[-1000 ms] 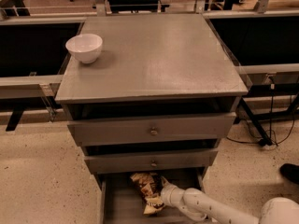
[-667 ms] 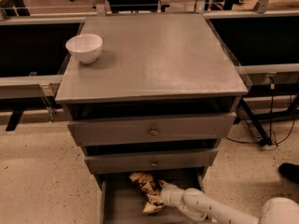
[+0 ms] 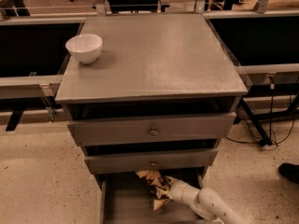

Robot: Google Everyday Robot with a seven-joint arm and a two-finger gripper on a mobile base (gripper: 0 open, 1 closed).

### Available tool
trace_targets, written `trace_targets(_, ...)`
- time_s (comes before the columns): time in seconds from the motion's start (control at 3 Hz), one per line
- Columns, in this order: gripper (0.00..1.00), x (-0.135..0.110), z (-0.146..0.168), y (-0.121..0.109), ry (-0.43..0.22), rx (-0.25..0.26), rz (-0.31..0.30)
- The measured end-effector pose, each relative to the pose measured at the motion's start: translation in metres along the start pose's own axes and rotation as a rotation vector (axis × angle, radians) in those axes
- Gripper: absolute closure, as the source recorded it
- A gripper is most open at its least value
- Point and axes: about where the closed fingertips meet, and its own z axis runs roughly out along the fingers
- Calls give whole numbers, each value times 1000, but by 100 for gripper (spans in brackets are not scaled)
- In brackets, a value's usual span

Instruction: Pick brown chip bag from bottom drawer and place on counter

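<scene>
The brown chip bag (image 3: 150, 183) sits crumpled in the open bottom drawer (image 3: 124, 204), just under the front of the middle drawer, with its pale ends showing. My gripper (image 3: 164, 191) reaches in from the lower right on a white arm and is closed on the bag's right side, its fingertips buried in the bag. The counter (image 3: 154, 55) is the broad grey top of the cabinet, well above the gripper.
A white bowl (image 3: 84, 47) stands on the counter's left side, about midway back. Two wider drawers with brass knobs, the upper (image 3: 153, 131) and the middle (image 3: 153, 163), stick out slightly above the bottom drawer. Cables and a stand leg lie on the floor at the right.
The gripper and the bag have shifted slightly up and to the right inside the bottom drawer. Everything else is as before.
</scene>
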Motion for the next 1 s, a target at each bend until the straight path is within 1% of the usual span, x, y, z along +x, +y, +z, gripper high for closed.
trace_targets(0.33, 100, -12, -40, -21, -62, 25, -80)
trace_targets(0.67, 100, -12, -40, -21, -62, 25, -80)
trace_targets(1.0, 100, -15, -40, -13, -53, -75, -119)
